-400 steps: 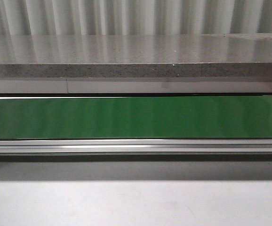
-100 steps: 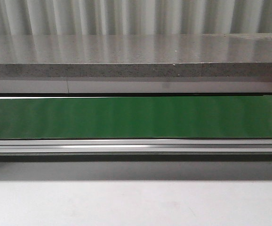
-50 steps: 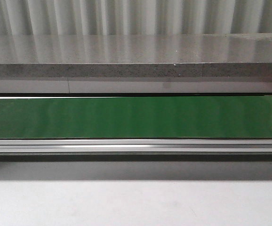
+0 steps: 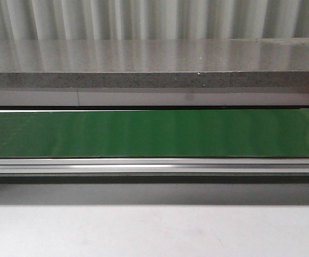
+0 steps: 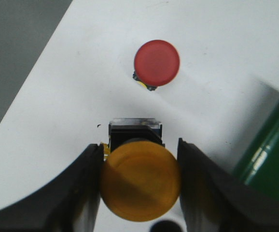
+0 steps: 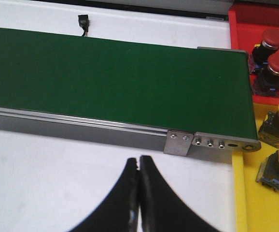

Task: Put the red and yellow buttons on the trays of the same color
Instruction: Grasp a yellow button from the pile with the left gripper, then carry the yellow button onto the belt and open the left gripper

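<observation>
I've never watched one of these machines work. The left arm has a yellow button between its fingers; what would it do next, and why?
Probably lift it. The left end effector sits around the yellow button, fingers at both sides, on the white table, with a red button lying free beyond. Raising it would let the arm carry it off toward the yellow tray, where two yellow buttons already sit.

I see a matt green conveyor belt [image 4: 154, 134] edged by a brushed metal rail [image 4: 154, 167] with a dull sheen. The bench [image 4: 154, 230] looks smooth, matt white. My left pincer [image 5: 139, 188] has black matt plastic fingers [image 5: 81, 193] around a glossy, translucent yellow button [image 5: 140, 180]. The red button [image 5: 157, 63] has a smooth satin plastic cap.
</observation>
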Motion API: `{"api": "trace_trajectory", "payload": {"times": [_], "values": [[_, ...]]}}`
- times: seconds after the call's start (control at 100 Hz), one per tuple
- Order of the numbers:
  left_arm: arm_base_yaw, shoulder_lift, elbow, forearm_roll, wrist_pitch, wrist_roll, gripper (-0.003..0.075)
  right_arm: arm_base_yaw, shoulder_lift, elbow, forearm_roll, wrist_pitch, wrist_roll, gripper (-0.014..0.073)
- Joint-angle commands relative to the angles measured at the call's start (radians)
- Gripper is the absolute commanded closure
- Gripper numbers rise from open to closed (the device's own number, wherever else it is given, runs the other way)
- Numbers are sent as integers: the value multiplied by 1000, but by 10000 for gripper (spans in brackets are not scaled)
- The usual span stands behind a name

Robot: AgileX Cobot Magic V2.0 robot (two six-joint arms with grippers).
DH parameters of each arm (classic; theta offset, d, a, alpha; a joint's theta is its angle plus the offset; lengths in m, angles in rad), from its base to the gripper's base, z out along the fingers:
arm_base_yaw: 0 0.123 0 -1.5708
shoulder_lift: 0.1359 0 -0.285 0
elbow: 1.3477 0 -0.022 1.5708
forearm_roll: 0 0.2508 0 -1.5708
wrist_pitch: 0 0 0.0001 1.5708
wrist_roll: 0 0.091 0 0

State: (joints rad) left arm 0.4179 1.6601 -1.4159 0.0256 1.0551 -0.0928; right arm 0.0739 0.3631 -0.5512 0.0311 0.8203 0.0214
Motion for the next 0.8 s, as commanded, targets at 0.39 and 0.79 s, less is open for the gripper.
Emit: {"api": "trace_trajectory", "payload": {"times": [0.39, 0.79], "values": [[-258, -118, -15, -33, 77, 7, 481, -1, 7, -24, -2, -66, -10, 661], [-309, -108, 26, -95, 4, 7, 481, -1, 7, -24, -2, -66, -10, 661]]}}
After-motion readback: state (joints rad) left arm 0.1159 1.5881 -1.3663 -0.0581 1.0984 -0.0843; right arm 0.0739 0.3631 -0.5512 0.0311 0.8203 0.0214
